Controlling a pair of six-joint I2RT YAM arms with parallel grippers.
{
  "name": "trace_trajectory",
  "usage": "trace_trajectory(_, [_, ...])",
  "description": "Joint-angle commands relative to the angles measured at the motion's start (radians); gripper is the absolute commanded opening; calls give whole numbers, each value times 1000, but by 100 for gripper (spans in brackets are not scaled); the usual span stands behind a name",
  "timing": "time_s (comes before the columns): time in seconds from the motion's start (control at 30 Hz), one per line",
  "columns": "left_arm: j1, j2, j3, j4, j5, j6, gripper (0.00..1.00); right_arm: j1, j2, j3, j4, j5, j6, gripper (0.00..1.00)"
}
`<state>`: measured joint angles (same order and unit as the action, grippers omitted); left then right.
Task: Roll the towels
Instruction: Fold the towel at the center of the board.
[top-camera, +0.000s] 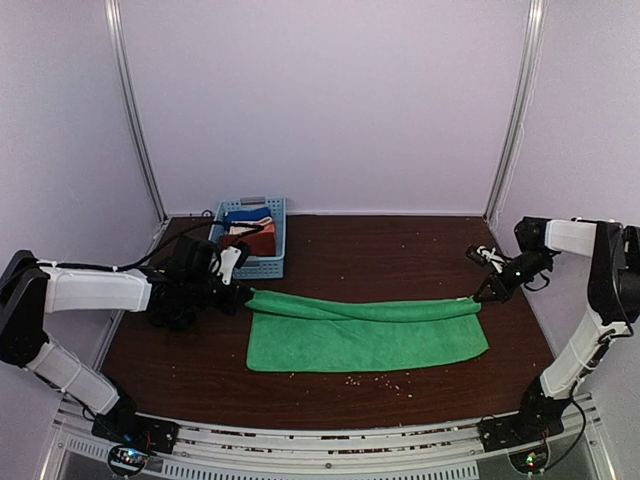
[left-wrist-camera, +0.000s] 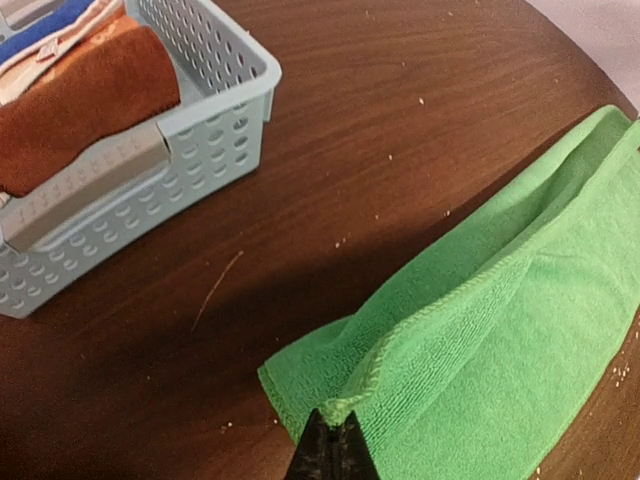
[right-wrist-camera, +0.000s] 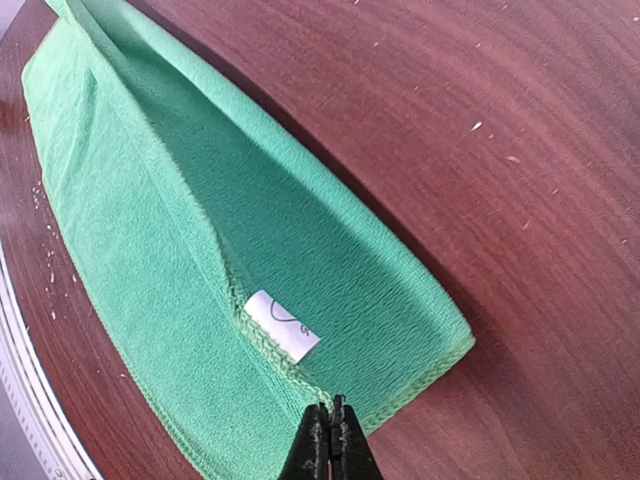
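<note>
Top external view shows the green towel (top-camera: 365, 335) stretched left to right across the middle of the table (top-camera: 380, 245), doubled lengthwise, with its near part flat on the wood and its far edge raised in a soft ridge between the two arms. The rust towel (top-camera: 258, 241) sits folded in the blue basket (top-camera: 277, 266) at the back left, well apart from the green one. Both look like light, limp terry cloth: no stiffness to hold a shape, a grippy nap that should not slip between pads, nothing fragile, but layers that sag and skew if one end is drawn faster than the other. Corners and hemmed edges seem the best places to take hold, since the stitching gives the fingers a firmer lip. The left gripper (top-camera: 243, 294) has its jaws pressed together on the towel's far left corner; its wrist view shows the dark fingertips meeting right at the hem. The right gripper (top-camera: 480, 297) is likewise clamped tight on the far right corner, just beside the small white tag (right-wrist-camera: 283, 325), with the cloth hanging slack away from the pinch.
</note>
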<state>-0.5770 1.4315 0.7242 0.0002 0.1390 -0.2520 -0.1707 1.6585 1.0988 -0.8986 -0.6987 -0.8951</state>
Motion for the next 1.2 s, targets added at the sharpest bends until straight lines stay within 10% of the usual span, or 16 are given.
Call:
trace_trajectory(0.0, [-3, -31, -42, -12, 33, -17, 0, -7, -11, -9, -22, 4, -43, 0])
trace_trajectory(1.17, [-68, -2, -73, -69, 49, -38, 0, -124, -59, -144, -185, 1, -361, 0])
